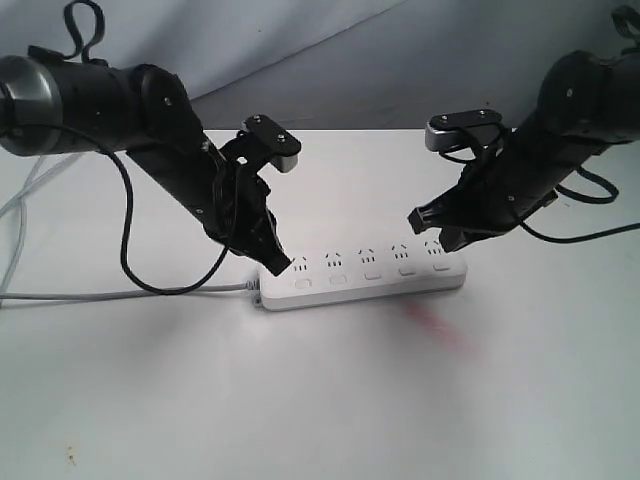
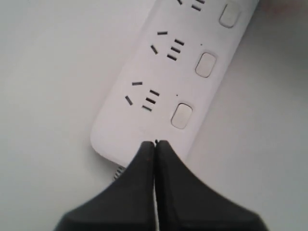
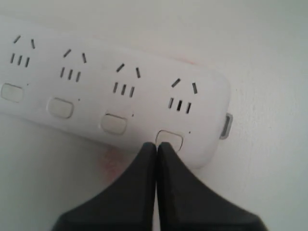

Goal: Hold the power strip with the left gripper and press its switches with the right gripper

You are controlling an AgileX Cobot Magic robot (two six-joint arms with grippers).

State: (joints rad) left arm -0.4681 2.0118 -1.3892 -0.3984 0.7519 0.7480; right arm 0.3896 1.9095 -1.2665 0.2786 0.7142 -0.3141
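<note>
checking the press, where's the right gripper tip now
Exterior view, right side: the right gripper, shut, tips down at the last switch on the power strip.

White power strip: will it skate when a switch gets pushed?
Probably rigid: the long white plastic power strip lies straight and flat. Smooth casing on the smooth white table may slide or pivot. The black two-fingered left hand, shut at its cord end, should limit that.

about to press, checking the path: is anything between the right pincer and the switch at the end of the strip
Nothing visible. The right pincer, shut, has its tips right at the end switch of the power strip, with no object between them.
</note>
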